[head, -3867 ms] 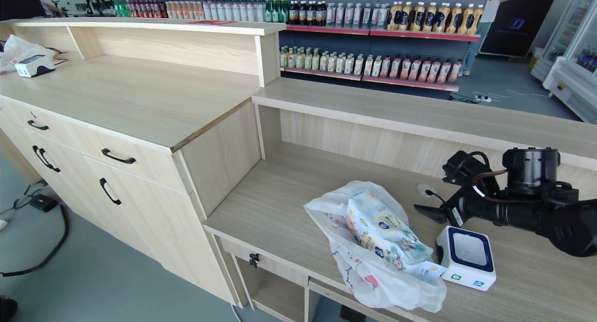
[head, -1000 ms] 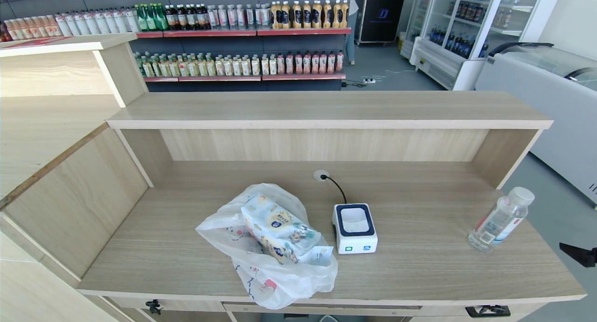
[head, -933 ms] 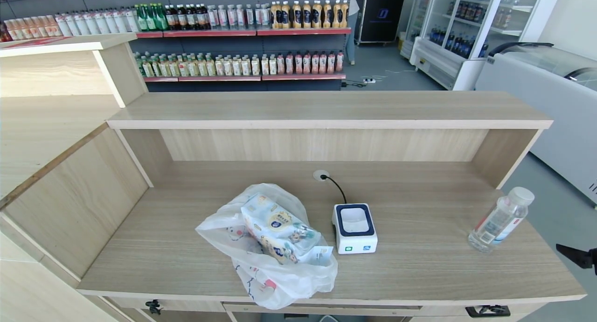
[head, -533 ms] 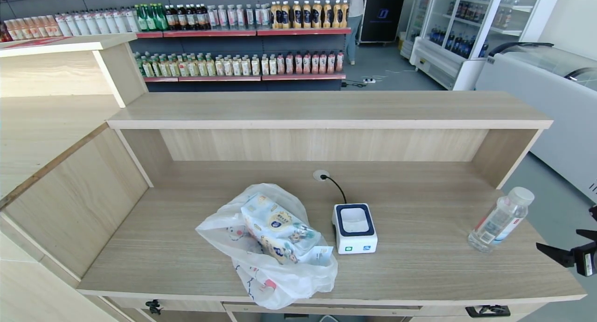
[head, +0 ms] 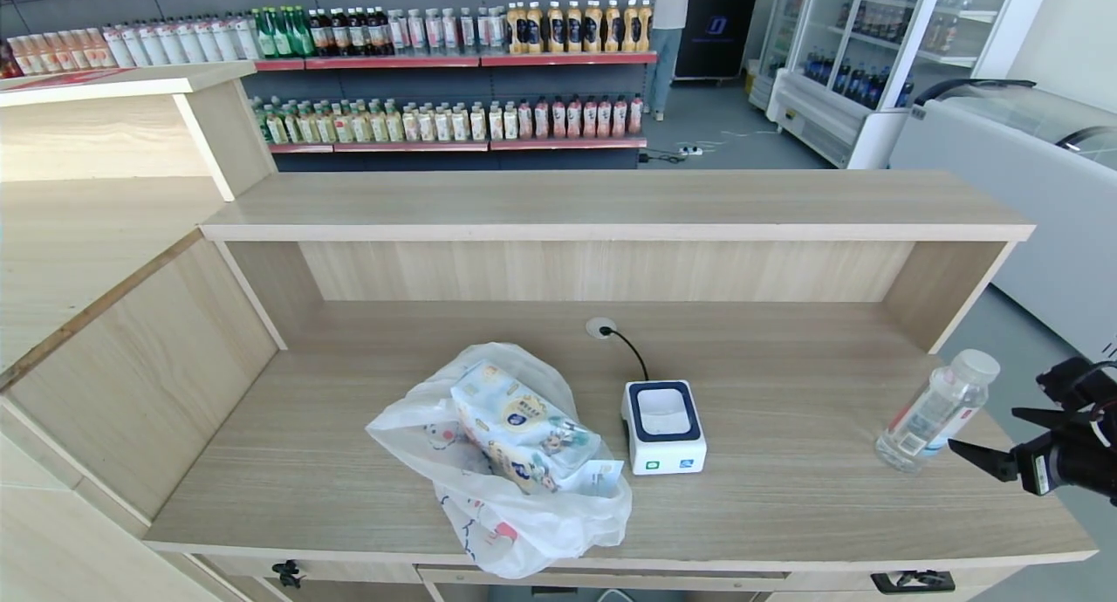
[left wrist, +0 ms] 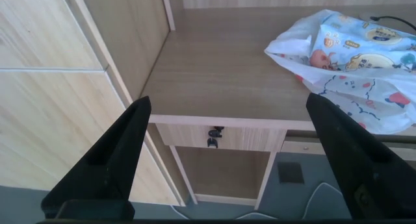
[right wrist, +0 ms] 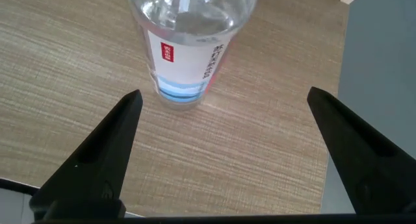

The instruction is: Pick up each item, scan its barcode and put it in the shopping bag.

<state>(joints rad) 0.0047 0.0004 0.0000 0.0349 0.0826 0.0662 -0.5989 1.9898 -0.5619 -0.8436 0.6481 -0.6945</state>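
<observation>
The right gripper hung level at the right edge of the desk, spread wide and pointing at the upright water bottle near the right front corner, seemingly just short of touching it. The left gripper, also spread wide, sat high off the front left corner. The shopping bag lay at the front edge beside the scanner.

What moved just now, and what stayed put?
The right gripper slid in from the right toward the water bottle, open and empty. The bottle, shopping bag and scanner stayed put.
</observation>
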